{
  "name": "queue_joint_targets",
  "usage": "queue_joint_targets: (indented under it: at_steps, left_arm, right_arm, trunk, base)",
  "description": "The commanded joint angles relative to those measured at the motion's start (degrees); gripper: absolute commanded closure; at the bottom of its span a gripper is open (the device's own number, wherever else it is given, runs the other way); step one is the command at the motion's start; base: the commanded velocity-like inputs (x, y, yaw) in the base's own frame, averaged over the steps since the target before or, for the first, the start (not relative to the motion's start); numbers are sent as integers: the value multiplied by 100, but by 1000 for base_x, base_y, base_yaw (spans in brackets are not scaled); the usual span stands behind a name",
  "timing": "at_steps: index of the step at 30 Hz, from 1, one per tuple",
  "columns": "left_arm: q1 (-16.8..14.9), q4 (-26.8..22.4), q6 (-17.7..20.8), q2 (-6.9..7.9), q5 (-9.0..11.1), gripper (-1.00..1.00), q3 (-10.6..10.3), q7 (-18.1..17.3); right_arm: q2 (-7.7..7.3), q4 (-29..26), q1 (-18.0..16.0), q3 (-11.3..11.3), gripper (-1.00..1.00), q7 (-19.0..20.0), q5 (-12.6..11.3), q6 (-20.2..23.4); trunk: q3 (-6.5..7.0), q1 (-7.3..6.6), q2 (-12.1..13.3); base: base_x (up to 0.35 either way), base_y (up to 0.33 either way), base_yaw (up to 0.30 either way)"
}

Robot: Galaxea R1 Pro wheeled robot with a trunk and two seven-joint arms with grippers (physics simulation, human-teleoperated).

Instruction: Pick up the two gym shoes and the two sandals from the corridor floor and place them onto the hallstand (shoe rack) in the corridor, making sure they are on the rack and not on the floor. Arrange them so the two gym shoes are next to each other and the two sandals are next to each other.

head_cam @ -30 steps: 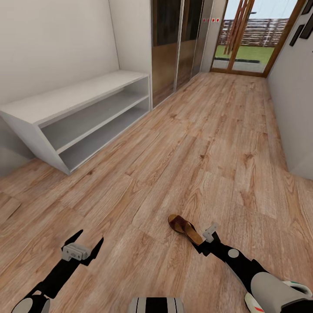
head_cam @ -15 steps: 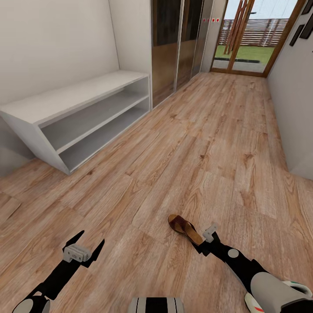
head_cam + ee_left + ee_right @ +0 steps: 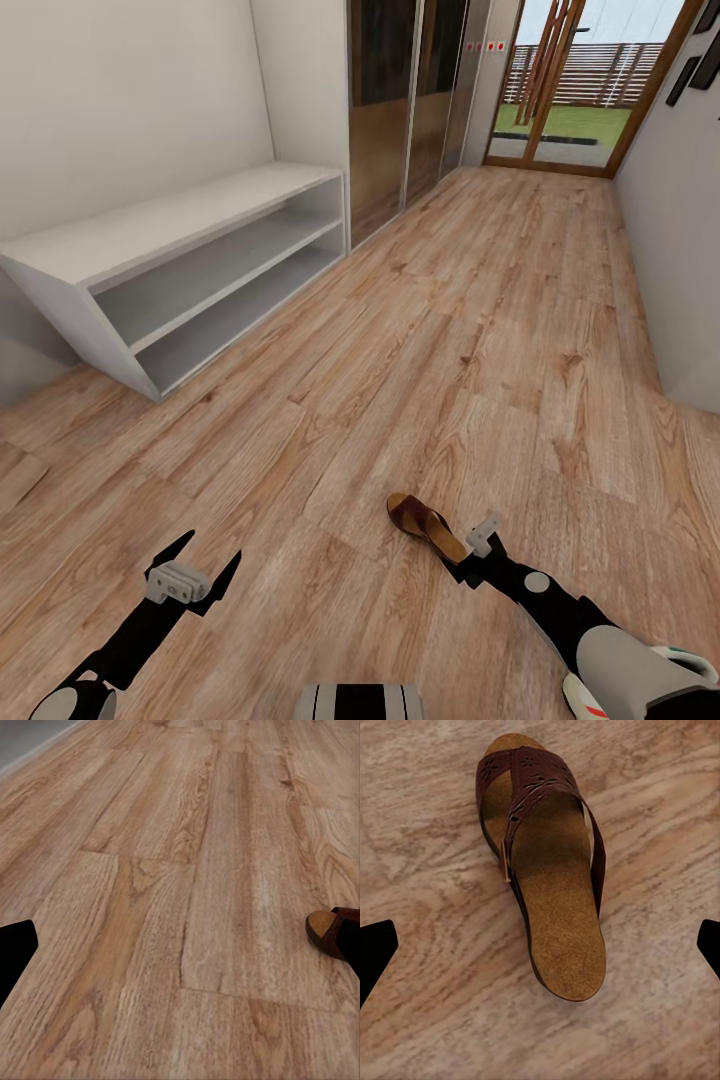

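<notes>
Almost nothing is changing over the last second: our left gripper [image 3: 205, 568] is creeping only a touch, fingers spread wide and holding nothing, so we are judging the pickup as not yet begun. The matte white hallstand [image 3: 150, 232] is standing bare by the left wall, well apart. One sandal [image 3: 542, 859], dark perforated strap over a grainy tan footbed, is lying flat on the plank floor [image 3: 480, 330]. Our right gripper [image 3: 540, 945] is hovering over it, fingers wide apart, empty.
</notes>
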Motion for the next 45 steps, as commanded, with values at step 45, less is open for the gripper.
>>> queue_joint_targets:
  at_steps: [45]
  left_arm:
    - [8,0,25,-4,25,-100,7,-34]
  right_arm:
    - [8,89,-348,6,-100,-15,17,76]
  trunk:
    - [0,0,0]
  base:
    - [0,0,0]
